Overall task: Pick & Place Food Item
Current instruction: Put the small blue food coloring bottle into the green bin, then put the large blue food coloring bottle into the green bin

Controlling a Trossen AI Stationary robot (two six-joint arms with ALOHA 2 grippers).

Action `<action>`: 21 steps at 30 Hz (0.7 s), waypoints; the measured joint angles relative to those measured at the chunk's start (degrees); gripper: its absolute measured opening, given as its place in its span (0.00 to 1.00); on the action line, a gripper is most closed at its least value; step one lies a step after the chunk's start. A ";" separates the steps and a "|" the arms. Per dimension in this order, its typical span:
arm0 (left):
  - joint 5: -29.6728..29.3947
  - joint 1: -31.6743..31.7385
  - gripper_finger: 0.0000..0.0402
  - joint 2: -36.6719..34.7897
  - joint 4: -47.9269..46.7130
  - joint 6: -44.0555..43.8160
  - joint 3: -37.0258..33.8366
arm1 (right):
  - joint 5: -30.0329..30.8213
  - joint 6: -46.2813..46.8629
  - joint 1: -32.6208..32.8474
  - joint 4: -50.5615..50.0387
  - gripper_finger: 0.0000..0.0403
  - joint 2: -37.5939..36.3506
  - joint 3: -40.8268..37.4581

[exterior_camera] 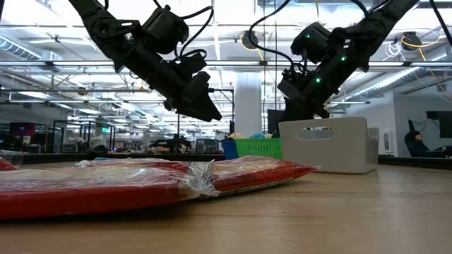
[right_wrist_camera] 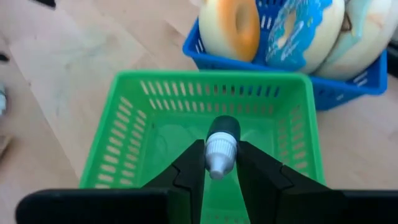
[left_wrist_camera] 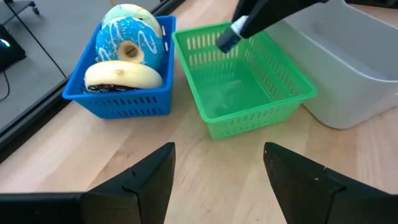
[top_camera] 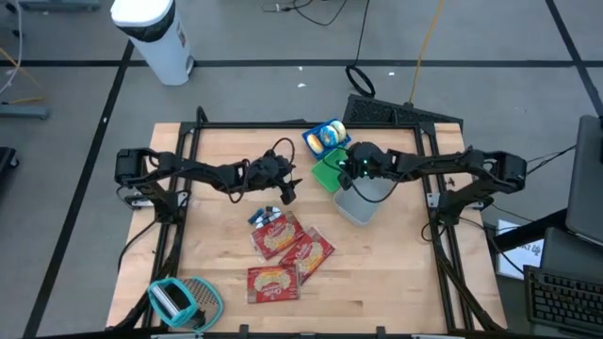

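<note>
My right gripper [right_wrist_camera: 221, 165] hangs over the empty green basket [right_wrist_camera: 205, 124], shut on a small item with a white ribbed cap and a dark end [right_wrist_camera: 221, 140]. From above, this gripper [top_camera: 343, 172] is over the same basket [top_camera: 328, 175]. The left wrist view shows the item [left_wrist_camera: 227, 40] above the basket's inside. My left gripper [left_wrist_camera: 217, 180] stands open with nothing between its fingers, over bare table on the near left side of the baskets [top_camera: 287, 191]. Three red food packets [top_camera: 283, 250] lie flat on the table nearer the front. My right gripper pinches the small item between its two fingers, with the dark end sticking out past the fingertips. The fingers hold it by the white ribbed cap. They come slanting down from the table's right side. The item is clear of the basket's floor.
A blue basket [top_camera: 325, 138] holding donuts stands just beyond the green one. A pale grey bin [top_camera: 363, 205] stands against the green basket's right side. A teal object [top_camera: 184, 299] lies at the near left corner. A black frame [top_camera: 179, 188] borders the table.
</note>
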 joint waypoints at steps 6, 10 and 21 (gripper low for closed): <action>0.01 -0.30 0.61 0.02 0.01 0.21 0.00 | -0.04 -1.10 -0.19 1.99 0.20 1.94 0.04; 0.00 -0.28 0.61 0.02 -0.04 0.24 0.00 | -0.07 -1.71 -0.19 3.77 0.26 1.86 0.04; -0.02 -0.58 0.61 -5.48 -18.29 2.31 0.02 | -0.44 -3.01 -0.17 4.97 0.47 1.22 0.04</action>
